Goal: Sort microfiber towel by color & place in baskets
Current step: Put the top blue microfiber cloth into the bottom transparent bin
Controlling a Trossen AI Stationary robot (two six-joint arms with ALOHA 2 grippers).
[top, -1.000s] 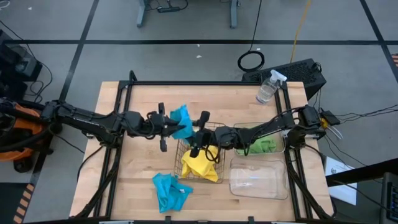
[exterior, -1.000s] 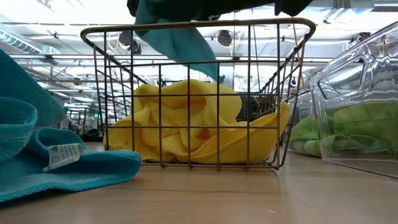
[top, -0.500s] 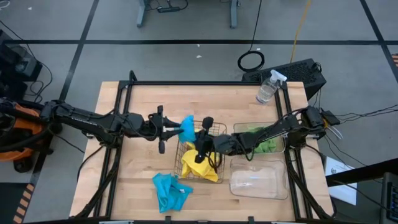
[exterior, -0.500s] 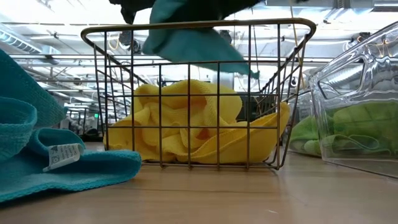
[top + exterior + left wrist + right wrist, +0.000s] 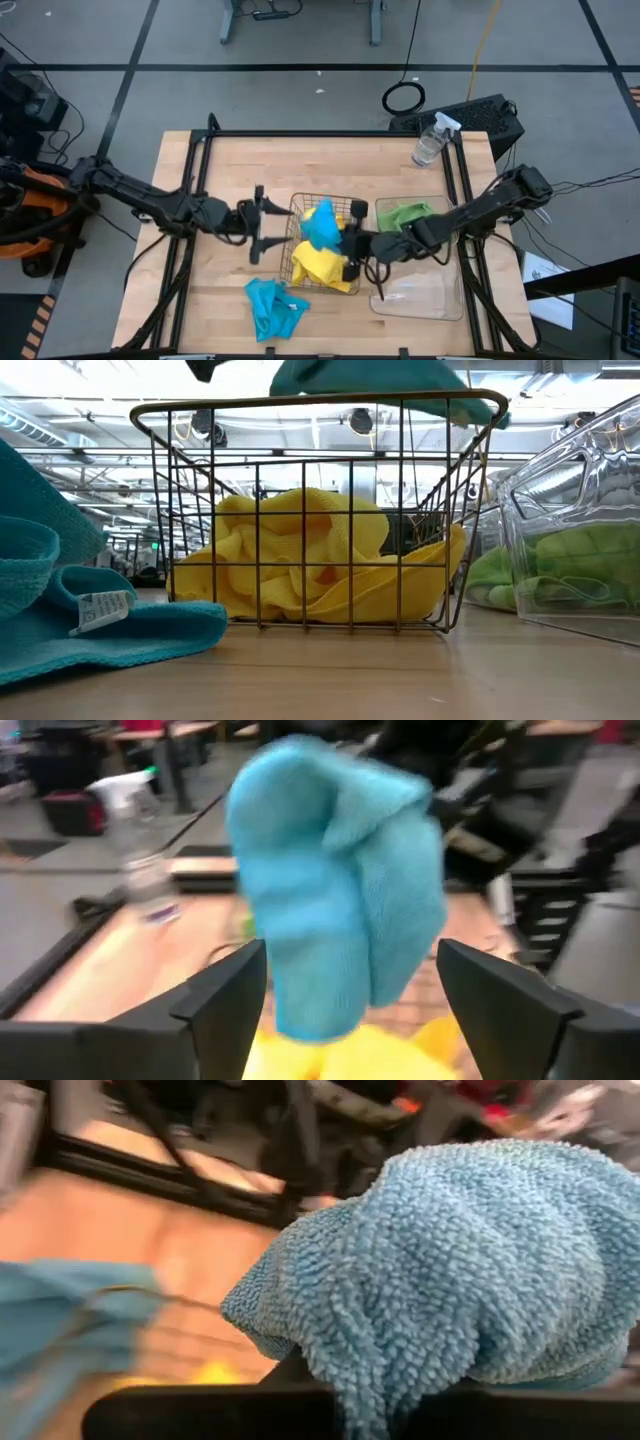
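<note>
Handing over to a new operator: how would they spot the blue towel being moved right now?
Find the brownish wire-mesh basket at mid-table, holding a yellow microfiber towel. The blue microfiber towel hangs above it in the right tool. The other blue towel lies crumpled on the table.

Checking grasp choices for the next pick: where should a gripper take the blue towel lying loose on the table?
Pinch the raised folds at the middle of the blue towel from straight above. It lies crumpled in a heap, open on all sides, just beside the wire basket.
</note>
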